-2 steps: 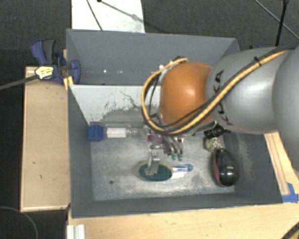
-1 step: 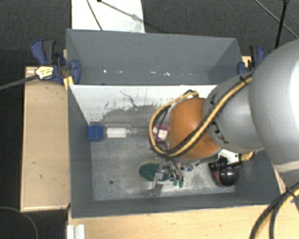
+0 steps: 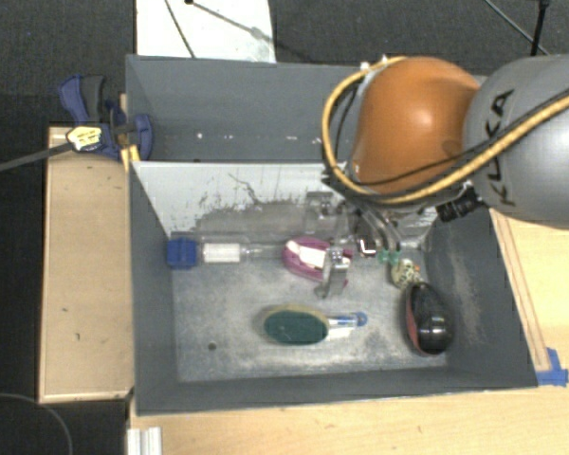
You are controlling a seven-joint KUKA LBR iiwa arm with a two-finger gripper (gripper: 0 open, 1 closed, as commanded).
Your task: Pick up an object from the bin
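My gripper (image 3: 334, 275) hangs low in the middle of the bin, under the arm's orange cover. It is right beside a pink and white object (image 3: 306, 256), at that object's right edge; whether it touches it I cannot tell. Just below the gripper lies a dark green oval pad (image 3: 293, 327) with a blue and white handle (image 3: 347, 321) pointing right. A small greenish trinket (image 3: 404, 272) lies to the gripper's right.
A black computer mouse with a red stripe (image 3: 427, 319) rests near the bin's right wall. A clear tube with a blue cap (image 3: 203, 252) lies at the left, along the back slope. The arm and its cables cover the bin's back right.
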